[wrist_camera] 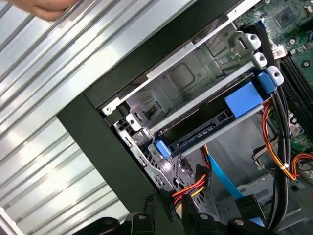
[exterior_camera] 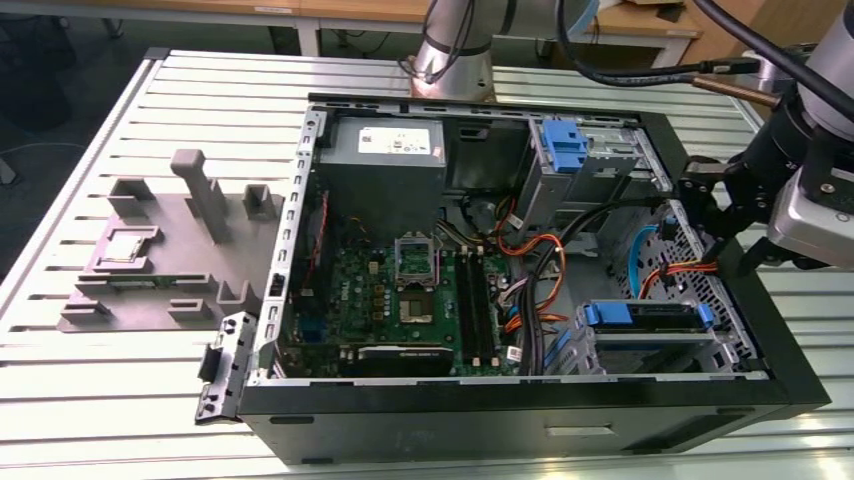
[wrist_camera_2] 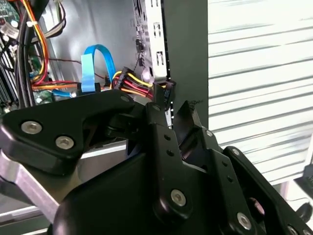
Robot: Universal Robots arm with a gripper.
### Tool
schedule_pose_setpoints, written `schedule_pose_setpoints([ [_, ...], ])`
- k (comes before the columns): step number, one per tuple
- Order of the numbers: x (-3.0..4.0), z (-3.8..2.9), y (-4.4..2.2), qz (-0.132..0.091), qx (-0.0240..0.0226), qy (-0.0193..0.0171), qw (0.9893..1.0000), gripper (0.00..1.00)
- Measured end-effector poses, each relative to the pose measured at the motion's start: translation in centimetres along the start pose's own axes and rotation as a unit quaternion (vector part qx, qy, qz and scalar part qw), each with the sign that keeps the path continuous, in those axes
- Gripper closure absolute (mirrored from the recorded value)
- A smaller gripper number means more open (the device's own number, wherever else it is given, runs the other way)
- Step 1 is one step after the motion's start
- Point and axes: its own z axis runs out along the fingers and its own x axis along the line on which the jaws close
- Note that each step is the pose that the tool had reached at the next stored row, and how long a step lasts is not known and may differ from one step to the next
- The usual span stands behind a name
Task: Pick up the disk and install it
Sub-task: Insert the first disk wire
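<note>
The disk (exterior_camera: pixel 647 316) lies flat in the metal drive cage at the near right corner of the open computer case (exterior_camera: pixel 534 405), its blue carrier facing up. In the first wrist view the disk (wrist_camera: pixel 242 98) sits in the cage rails with its dark connector edge showing. My gripper (exterior_camera: pixel 705 212) hangs at the case's right wall, behind and above the cage and apart from the disk. In the second wrist view my gripper (wrist_camera_2: pixel 171 115) is partly shut, a cable's black connector between its black fingers, just over the wall's edge.
A bare blue bracket (exterior_camera: pixel 566 148) stands in the far drive bay beside a grey metal box (exterior_camera: pixel 384 150). Orange, black and blue cables (exterior_camera: pixel 534 260) cross the case between motherboard and cage. A grey fixture (exterior_camera: pixel 174 250) sits on the slotted table at the exterior view's left.
</note>
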Motion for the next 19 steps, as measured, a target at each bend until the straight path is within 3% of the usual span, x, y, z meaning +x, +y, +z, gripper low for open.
schedule_pose_setpoints([
  [2,-0.01,0.04,0.02,-0.008,0.0023,0.0039,1.0000,0.65],
  [7,-0.07,0.09,0.07,-0.016,0.0112,0.0265,0.9995,0.65],
  [14,-0.38,0.05,0.29,-0.026,0.0121,0.0263,0.9993,0.65],
  [19,-0.62,0.22,0.35,-0.043,0.0040,0.0301,0.9986,0.65],
])
